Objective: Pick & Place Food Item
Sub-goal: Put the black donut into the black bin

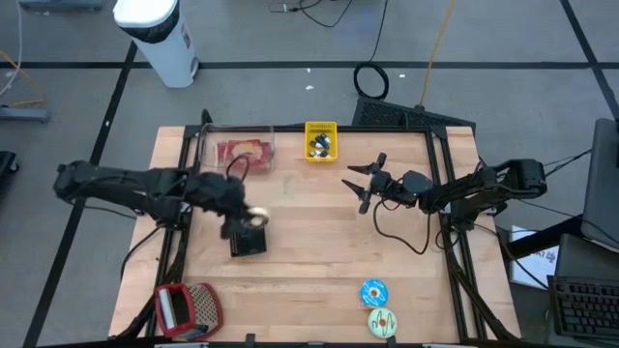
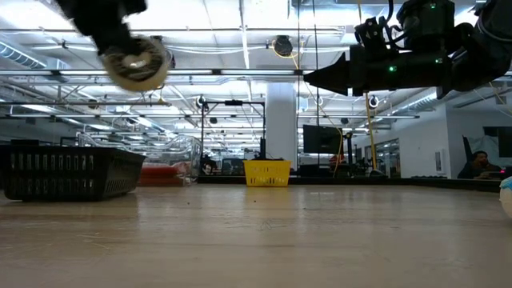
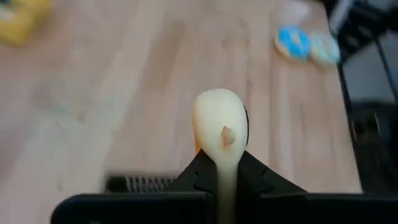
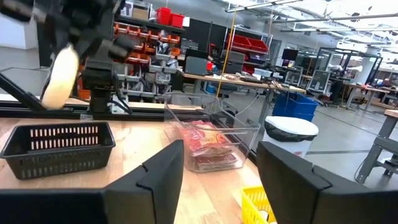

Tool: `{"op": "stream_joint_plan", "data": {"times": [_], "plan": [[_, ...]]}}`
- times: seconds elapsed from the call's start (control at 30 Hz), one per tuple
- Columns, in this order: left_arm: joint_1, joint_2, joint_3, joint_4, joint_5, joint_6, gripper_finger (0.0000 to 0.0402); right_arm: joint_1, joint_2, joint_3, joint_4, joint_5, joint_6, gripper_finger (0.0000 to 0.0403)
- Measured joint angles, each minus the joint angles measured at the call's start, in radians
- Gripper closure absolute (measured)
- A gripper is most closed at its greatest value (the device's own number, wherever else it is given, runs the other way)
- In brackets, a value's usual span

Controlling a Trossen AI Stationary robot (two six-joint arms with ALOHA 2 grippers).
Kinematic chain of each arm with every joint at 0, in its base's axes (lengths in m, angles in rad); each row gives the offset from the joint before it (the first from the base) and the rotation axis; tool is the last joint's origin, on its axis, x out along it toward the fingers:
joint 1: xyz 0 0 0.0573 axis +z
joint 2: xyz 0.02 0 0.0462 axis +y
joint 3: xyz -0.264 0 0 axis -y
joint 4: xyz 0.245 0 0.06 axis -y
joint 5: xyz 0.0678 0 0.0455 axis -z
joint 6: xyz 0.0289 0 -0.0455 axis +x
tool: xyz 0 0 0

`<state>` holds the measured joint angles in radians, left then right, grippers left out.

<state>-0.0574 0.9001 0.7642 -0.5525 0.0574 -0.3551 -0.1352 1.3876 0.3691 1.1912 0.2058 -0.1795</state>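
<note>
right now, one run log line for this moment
left gripper: shut on pale donut, held above black basket | right gripper: open, empty, in the air at table right | clear bin: red packet inside

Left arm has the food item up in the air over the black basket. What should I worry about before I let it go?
1. The left gripper pinches the pale donut by its edge, so it may swing or slip early.
2. The black basket is small; a high release could bounce it onto the table.
3. The right gripper hovers open nearby; keep both arms apart.
</note>
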Motion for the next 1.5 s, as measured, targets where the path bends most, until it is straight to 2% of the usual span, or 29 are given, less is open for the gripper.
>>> {"op": "stream_joint_plan", "data": {"times": [0.17,0.37,0.53,0.67,0.8,0.97,1.27,1.5], "plan": [[-0.086,-0.063,-0.167,-0.005,-0.030,-0.026,0.0379,0.000,0.000,0.000,0.000,0.001,0.000,0.0215],[-0.097,-0.052,-0.292,0.068,-0.005,-0.157,0.0383,0.000,0.000,0.000,0.000,0.002,0.000,0.0219],[-0.097,-0.041,-0.338,0.160,0.033,-0.180,0.0376,-0.003,0.000,0.000,0.000,0.002,0.000,0.0220],[-0.097,-0.004,-0.344,0.170,0.073,-0.167,0.0378,-0.003,0.000,0.000,-0.001,0.002,0.000,0.0222],[-0.096,0.038,-0.344,0.168,0.069,-0.156,0.0373,-0.003,0.000,-0.001,-0.003,0.002,0.000,0.0225],[-0.086,0.077,-0.344,0.164,0.003,-0.183,0.0335,-0.003,0.000,-0.001,-0.007,0.002,0.000,0.0223],[-0.086,0.082,-0.344,0.158,-0.041,-0.179,0.0250,-0.003,0.000,-0.001,-0.015,0.002,0.000,0.0226],[-0.086,0.065,-0.328,0.160,-0.059,-0.174,0.0212,-0.003,0.000,-0.001,-0.015,0.002,0.000,0.0228]]}}
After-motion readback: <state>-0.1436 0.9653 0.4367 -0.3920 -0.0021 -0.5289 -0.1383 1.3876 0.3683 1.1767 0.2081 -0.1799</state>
